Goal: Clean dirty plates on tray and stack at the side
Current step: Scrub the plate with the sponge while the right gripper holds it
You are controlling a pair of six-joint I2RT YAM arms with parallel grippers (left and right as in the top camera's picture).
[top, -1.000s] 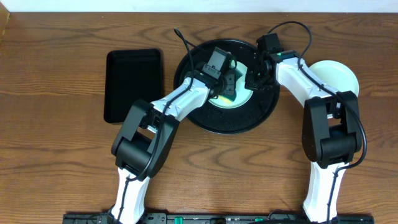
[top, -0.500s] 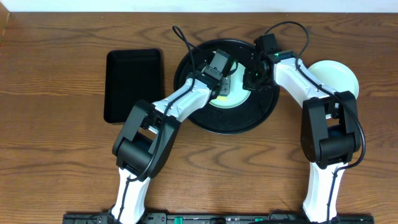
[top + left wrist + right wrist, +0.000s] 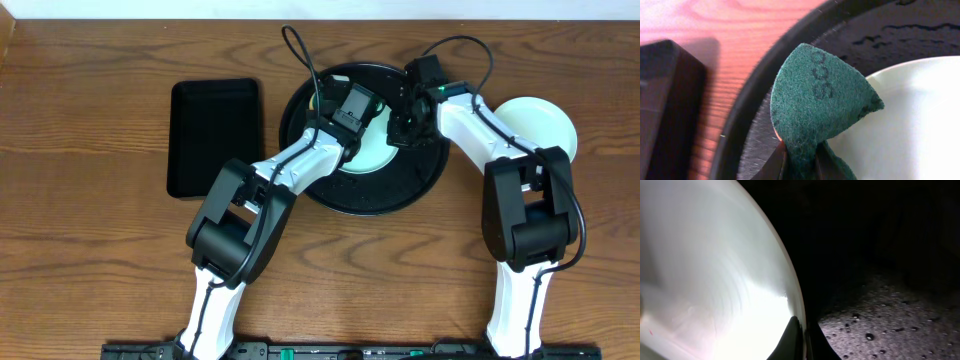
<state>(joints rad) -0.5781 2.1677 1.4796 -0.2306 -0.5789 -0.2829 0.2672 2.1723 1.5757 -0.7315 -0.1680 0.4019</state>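
Left end effector [image 3: 799, 161] is pinching the green scouring pad [image 3: 815, 105]; the plate [image 3: 910, 115] is lying at its 3 o'clock inside the tray [image 3: 740, 125]. Right end effector [image 3: 799, 336] is clamping that plate's rim, apparently steadying it.

Dark green scouring pad [image 3: 815, 100], centre of left wrist view: coarse felted fibre, matt. Large round black tray [image 3: 880, 320], lower right of right wrist view: matt, finely pebbled; pale round plate [image 3: 705, 280] at its left: smooth, glossy. Brown table [image 3: 100, 250], overhead: grained wood, satin; rectangular black tray [image 3: 213, 135], upper left: smooth, dull.
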